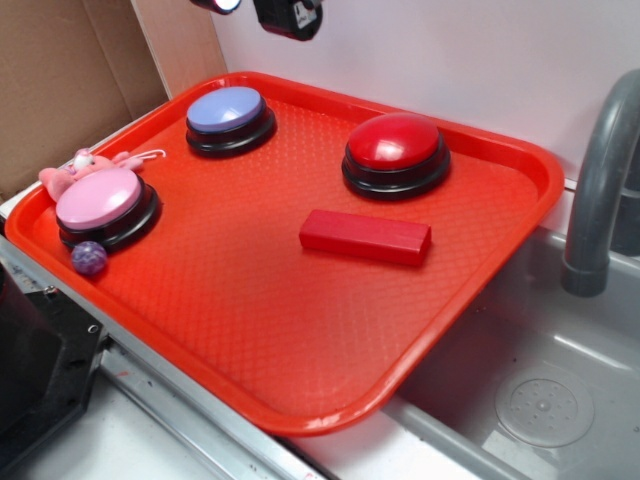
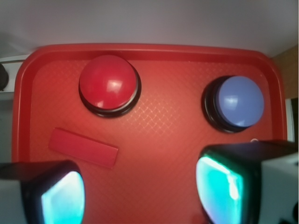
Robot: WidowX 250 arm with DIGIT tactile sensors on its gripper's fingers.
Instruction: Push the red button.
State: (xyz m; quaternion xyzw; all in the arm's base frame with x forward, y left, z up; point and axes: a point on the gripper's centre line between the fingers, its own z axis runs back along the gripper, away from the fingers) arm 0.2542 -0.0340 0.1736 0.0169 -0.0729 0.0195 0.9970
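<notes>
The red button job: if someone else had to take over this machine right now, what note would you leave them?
Claw: open, holding nothing, hanging above the red tray, well clear of everything on it.
Red button: at the tray's far side toward the sink, untouched. In the wrist view it sits ahead and left of the claw.
Nearby: flat red block just in front of it; lavender-blue button and pink button farther off. Do not confuse them.
Done: nothing yet, no contact with the button.
Left: move over the red dome, come down, press it.
</notes>
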